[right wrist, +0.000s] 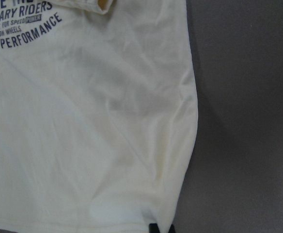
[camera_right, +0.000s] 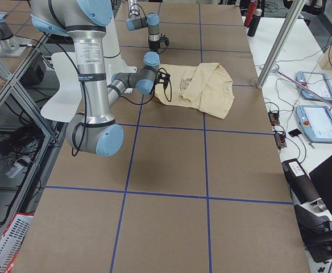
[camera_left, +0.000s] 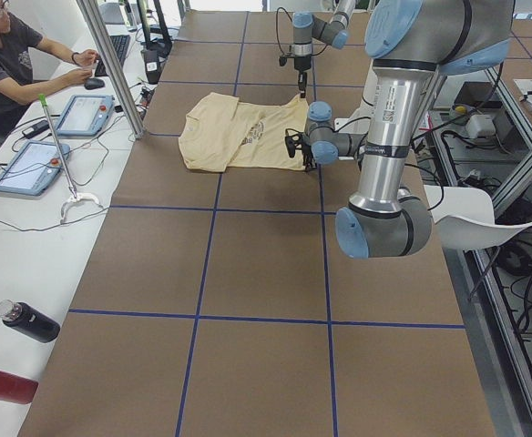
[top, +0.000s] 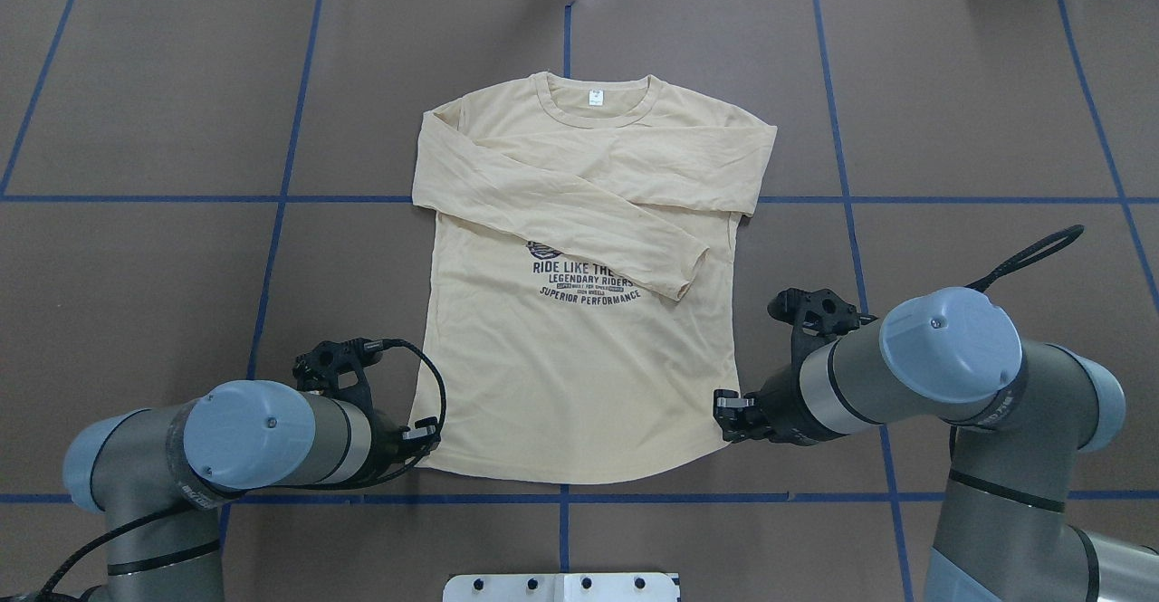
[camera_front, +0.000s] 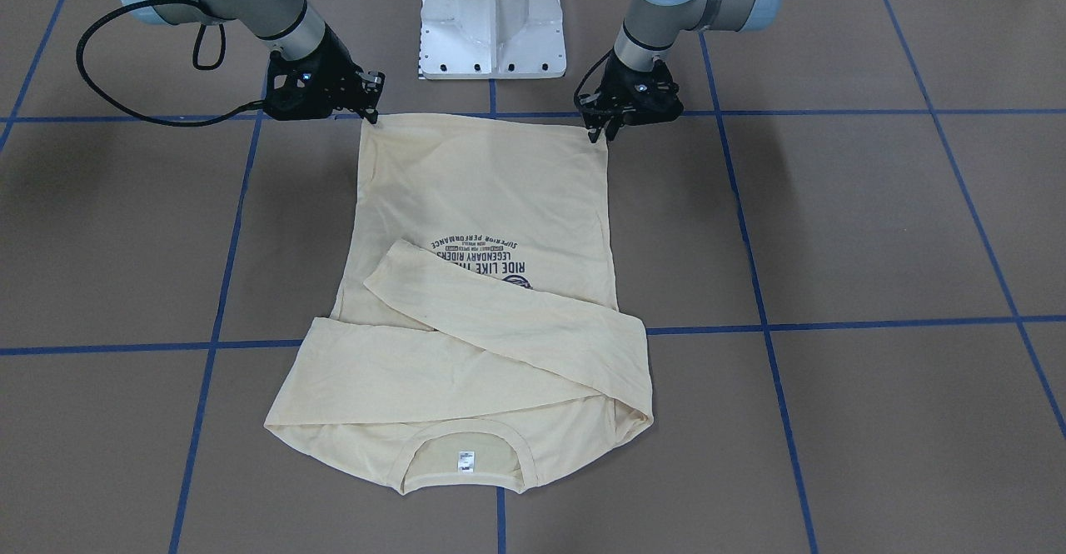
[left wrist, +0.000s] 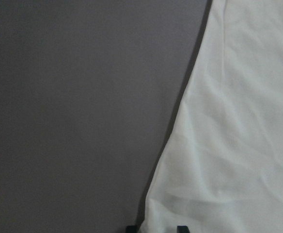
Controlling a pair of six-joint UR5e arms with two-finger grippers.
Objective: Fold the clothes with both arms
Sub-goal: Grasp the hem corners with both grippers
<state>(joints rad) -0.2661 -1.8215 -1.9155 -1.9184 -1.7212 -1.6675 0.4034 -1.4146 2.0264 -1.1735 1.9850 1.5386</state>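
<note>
The shirt [top: 579,385] lies flat on the desk [top: 181,131], print up, with both sleeves [top: 589,213] crossed over the chest. We judge the next fold brings hem to collar, which explains the left claw [camera_front: 601,127] and right claw [camera_front: 371,111] set at the two hem corners. The overhead view hides their tips under the wrists, while the front-facing view shows them touching cloth. Only the right claw has clamped the hem so far.

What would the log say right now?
shirt: flat, face up | left tool: hem corner | right tool: hem corner | grip: right only
</note>
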